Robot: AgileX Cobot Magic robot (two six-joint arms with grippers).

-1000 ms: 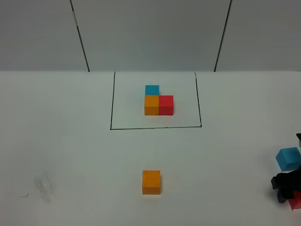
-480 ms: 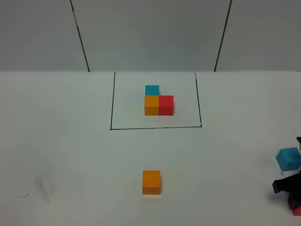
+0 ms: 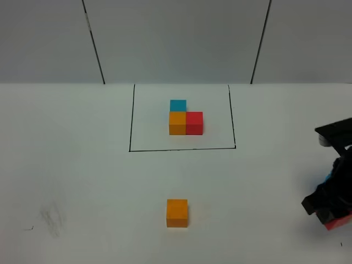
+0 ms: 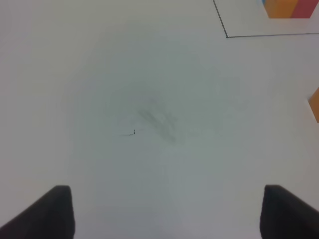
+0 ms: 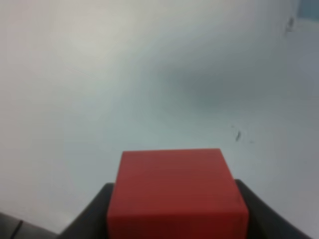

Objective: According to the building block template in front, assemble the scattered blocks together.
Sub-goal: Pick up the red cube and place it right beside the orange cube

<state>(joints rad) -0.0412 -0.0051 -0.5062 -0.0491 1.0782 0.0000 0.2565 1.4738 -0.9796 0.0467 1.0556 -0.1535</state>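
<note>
Red block (image 5: 177, 194) sits clenched in the right gripper (image 3: 330, 212) at lower right; orange block (image 3: 177, 213) lies lower centre on the table (image 3: 82, 165); template (image 3: 185, 118) upper centre; left gripper (image 4: 167, 214) gapes wide.

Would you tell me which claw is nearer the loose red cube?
Right. The right claw is shut on the red cube; the left claw hangs open over table, that cube outside its view.

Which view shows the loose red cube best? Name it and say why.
The right wrist view: the red cube fills the foreground, clamped between the fingers. The exterior high view shows only a red edge of it beneath the arm. The left wrist view misses it.
</note>
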